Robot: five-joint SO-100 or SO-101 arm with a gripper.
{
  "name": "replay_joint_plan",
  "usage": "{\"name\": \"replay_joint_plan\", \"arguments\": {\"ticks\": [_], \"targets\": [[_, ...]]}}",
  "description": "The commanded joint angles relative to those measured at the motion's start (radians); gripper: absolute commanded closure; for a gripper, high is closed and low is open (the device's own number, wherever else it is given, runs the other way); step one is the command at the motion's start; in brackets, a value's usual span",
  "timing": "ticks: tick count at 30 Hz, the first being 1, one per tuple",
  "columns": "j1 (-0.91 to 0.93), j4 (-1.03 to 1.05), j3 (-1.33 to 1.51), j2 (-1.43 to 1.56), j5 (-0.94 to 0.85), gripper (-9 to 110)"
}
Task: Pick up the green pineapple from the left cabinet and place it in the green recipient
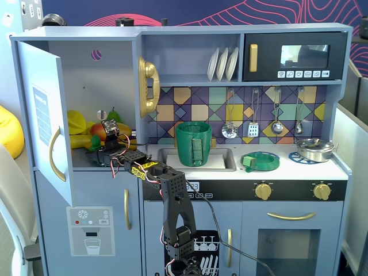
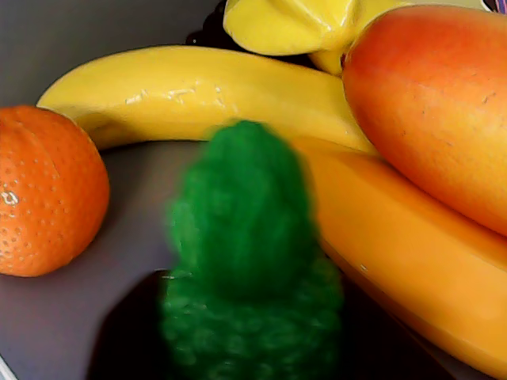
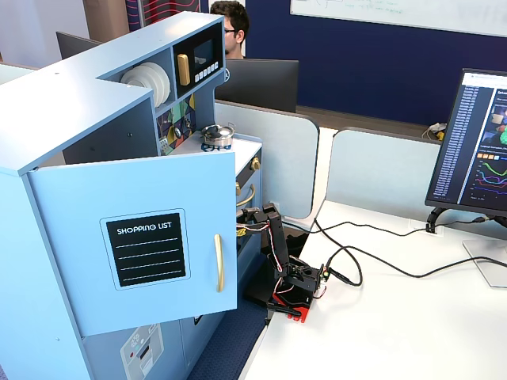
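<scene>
Inside the left cabinet [image 1: 109, 86], the green pineapple [image 2: 249, 261] is seen right before the gripper [image 1: 96, 144]. Whether it is gripped cannot be told. It should be squeezed gently, then lifted straight out.

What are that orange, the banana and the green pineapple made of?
All look like toy plastic. The orange is matte with molded dimples. The banana is glossy, with sharp light glints. The green pineapple is blurred close to the camera; its bumpy surface suggests molded plastic, though it could pass for something fuzzy.
</scene>
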Motion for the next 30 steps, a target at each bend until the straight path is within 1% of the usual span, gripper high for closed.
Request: {"name": "replay_joint_plan", "arguments": {"ticks": [1, 3, 4, 5, 8, 10, 14, 17, 20, 24, 27, 30], "targets": [[0.000, 0.026, -0.018, 0.123, -0.083, 101], [0.006, 0.044, 0.078, 0.238, -0.192, 101], [0.008, 0.060, 0.133, 0.311, -0.216, 101], [0.000, 0.107, 0.178, 0.385, -0.227, 101], [-0.034, 0.301, 0.298, 0.609, -0.333, 101], [-0.048, 0.370, 0.385, 0.752, -0.379, 101], [-0.043, 0.497, 0.500, 0.994, -0.400, 101], [0.008, 0.569, 0.566, 1.131, -0.376, 101], [0.118, 0.641, 0.588, 1.207, -0.327, 101], [0.360, 0.658, 0.557, 1.204, -0.281, 101], [0.541, 0.561, 0.497, 1.109, -0.196, 101], [0.663, 0.413, 0.410, 0.956, -0.123, 101]]}}
